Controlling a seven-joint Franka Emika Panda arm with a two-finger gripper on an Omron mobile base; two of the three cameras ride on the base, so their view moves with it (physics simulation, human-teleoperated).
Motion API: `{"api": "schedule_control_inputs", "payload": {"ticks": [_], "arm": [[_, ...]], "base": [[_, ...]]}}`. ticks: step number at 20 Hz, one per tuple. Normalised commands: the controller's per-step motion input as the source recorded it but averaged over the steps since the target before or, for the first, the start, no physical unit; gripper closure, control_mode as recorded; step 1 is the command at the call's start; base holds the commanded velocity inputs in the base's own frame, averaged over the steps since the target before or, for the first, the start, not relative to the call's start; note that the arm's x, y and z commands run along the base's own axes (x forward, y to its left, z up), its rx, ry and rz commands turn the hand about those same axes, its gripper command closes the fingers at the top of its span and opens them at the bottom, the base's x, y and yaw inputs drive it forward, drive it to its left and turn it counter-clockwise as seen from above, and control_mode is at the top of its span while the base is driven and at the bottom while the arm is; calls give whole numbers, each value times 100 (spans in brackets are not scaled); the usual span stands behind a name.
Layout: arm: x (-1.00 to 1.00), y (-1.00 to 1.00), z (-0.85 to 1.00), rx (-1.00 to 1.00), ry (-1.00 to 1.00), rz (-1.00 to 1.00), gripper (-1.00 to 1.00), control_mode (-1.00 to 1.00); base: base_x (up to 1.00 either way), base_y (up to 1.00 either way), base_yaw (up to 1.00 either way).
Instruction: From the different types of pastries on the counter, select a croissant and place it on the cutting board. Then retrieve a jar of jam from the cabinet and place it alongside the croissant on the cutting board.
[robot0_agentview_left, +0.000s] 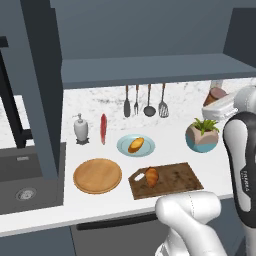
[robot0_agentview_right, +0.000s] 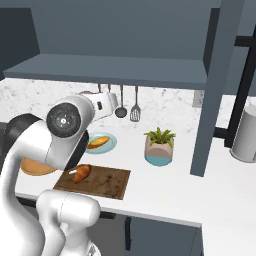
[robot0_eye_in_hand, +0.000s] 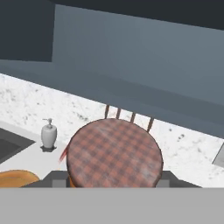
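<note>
Fingers (robot0_eye_in_hand: 114, 186) clamped on one jam jar (robot0_eye_in_hand: 114, 154), one croissant (robot0_agentview_left: 151, 176) on cutting board (robot0_agentview_left: 175, 181), one bun (robot0_agentview_left: 136, 145)

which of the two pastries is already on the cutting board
The croissant, ridged and orange-brown, lies at the handle-hole end of the cutting board. The paler golden bun sits on the blue plate behind it.

Pastries: two — one croissant (robot0_agentview_left: 151, 176) on cutting board (robot0_agentview_left: 175, 181), one bun (robot0_agentview_left: 136, 145) on blue plate (robot0_agentview_left: 125, 148). Cutting boards: one. Round wooden plates: one (robot0_agentview_left: 97, 175). Blue plates: one. Jam jars: one (robot0_eye_in_hand: 114, 153), held in gripper (robot0_eye_in_hand: 114, 181). Hanging utensils: four (robot0_agentview_left: 145, 101) on backsplash. Soap dispensers: one (robot0_agentview_left: 81, 129). Potted plants: one (robot0_agentview_left: 202, 134). Red upright item beside dispenser: one (robot0_agentview_left: 103, 128), kind unclear. Sinks: one (robot0_agentview_left: 25, 175). Grey canisters: one (robot0_agentview_right: 246, 134).
</note>
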Motion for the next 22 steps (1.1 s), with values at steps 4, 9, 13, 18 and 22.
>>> {"api": "schedule_control_inputs", "payload": {"ticks": [4,9,13,18,22], "arm": [[-35,12,-25,-3,1,0,100,-100],[-14,12,-40,-4,10,0,100,-100],[0,9,-47,-7,14,0,100,-100],[-1,7,-44,-4,12,0,100,-100],[-8,9,-38,0,7,0,100,-100]], "base": [[0,0,0],[0,0,0],[0,0,0],[0,0,0],[0,0,0]]}}
